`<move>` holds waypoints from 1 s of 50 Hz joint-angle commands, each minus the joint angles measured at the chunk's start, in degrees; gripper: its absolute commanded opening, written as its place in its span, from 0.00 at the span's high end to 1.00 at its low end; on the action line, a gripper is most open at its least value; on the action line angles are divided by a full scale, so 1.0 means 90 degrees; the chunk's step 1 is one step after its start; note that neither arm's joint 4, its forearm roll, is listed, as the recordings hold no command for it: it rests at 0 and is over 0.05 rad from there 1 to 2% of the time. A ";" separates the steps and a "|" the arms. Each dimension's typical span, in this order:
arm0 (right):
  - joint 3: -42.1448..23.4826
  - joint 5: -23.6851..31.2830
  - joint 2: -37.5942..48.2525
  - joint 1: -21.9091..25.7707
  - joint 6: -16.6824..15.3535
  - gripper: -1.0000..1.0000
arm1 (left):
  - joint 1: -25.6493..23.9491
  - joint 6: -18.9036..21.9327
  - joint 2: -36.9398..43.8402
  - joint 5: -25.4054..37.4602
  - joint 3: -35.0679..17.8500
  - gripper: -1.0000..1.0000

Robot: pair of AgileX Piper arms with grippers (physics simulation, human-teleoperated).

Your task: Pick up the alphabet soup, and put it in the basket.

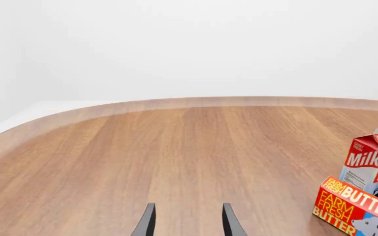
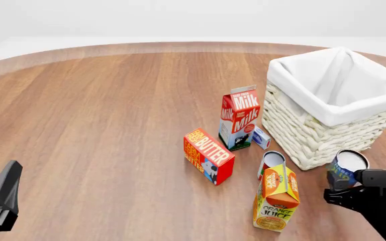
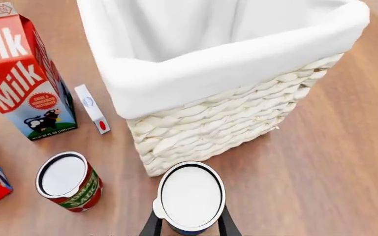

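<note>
The right gripper point(image 3: 190, 227) clamps the blue-labelled, silver-topped alphabet soup can point(image 3: 191, 196); the white wicker basket point(image 3: 208, 118) looms at 12 o'clock, a red-and-green can point(image 3: 67, 181) at 9. The left gripper point(image 1: 187, 221) gapes empty.

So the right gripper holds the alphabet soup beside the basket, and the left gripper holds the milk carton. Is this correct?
Not quite. The right gripper does hold the alphabet soup beside the basket, but the left gripper holds nothing. The left wrist view shows its fingers open over bare wood, and the front view shows the milk carton standing on the table far from it.
</note>
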 commanded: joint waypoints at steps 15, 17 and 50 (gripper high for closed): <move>-0.0006 0.1591 -0.1981 0.0175 -0.0064 1.00 | 0.0000 0.0000 0.0000 0.0000 0.0000 0.00; -0.0001 0.1707 -0.2133 0.0175 -0.0076 1.00 | 0.0000 0.0000 0.0000 0.0000 0.0000 0.00; -0.0281 0.3107 -0.3681 0.0267 -0.0227 1.00 | 0.0000 0.0000 0.0000 0.0000 0.0000 0.00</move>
